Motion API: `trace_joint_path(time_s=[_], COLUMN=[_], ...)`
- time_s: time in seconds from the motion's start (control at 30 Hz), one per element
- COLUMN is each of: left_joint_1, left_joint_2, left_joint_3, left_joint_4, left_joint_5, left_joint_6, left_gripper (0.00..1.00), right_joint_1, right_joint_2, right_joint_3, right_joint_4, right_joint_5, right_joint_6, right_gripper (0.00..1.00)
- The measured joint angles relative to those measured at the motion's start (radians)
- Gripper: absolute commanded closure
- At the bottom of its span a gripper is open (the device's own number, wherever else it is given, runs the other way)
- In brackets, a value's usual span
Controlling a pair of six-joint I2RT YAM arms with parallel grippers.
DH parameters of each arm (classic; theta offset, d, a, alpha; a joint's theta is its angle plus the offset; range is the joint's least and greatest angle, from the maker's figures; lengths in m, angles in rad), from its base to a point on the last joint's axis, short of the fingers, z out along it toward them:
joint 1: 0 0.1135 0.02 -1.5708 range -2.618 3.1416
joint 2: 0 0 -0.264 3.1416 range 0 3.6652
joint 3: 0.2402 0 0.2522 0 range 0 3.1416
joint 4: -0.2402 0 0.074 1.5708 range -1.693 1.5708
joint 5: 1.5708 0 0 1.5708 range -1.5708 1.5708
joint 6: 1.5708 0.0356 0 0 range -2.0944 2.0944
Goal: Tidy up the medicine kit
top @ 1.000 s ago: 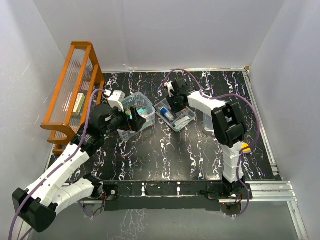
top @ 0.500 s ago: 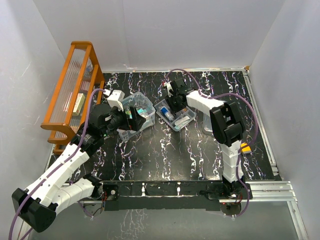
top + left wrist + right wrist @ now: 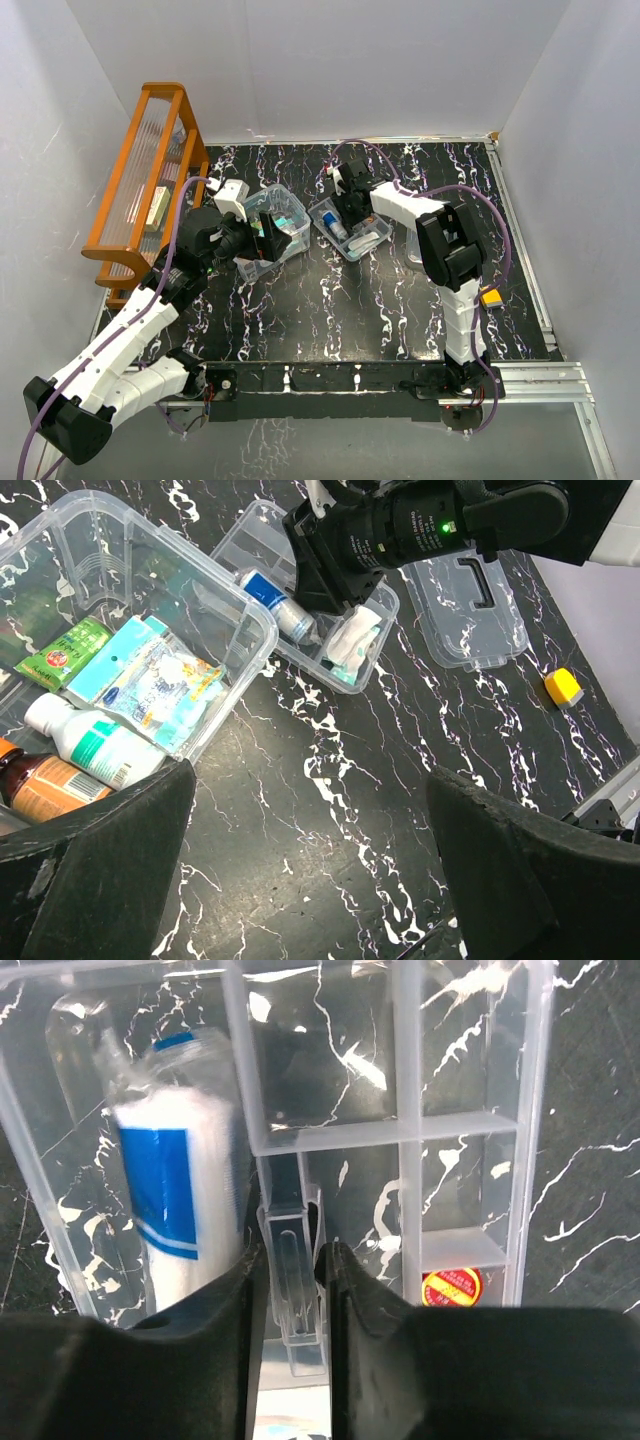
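Top view: clear box (image 3: 262,262) sits left of centre on the table (image 3: 330,310). Divided tray (image 3: 368,240) is just to its right. Lid (image 3: 445,620) lies flat further right. Right gripper (image 3: 290,1295) is down in the tray, fingers pinching its clear centre tab, beside a blue-and-white roll in clear wrap. Left gripper (image 3: 305,810) is spread wide at the box's near corner, holding nothing. The box holds packets and bottles.
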Motion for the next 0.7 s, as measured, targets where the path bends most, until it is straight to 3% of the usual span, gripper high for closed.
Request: trace_joint_path(time_s=[0.13,0.5,0.7], left_joint_1=[0.000,0.000,0.005], left_joint_2=[0.000,0.059,0.147], left_joint_3=[0.000,0.084,0.115], left_joint_4=[0.000,-0.088,-0.190], left_joint_5=[-0.004,-0.117,-0.256], left_joint_6=[0.000,-0.035,-0.092], left_gripper=[0.01,0.01,0.02], right_joint_1=[0.001,0.004,0.004], right_joint_2=[0.001,-0.016,-0.137], right_joint_3=[0.004,0.003,-0.081], right_joint_4=[0.001,-0.011,-0.029], right_joint_5=[0.009,0.051,0.073], right_joint_6=[0.006,0.076,0.141], right_gripper=[1.00,1.00,1.00])
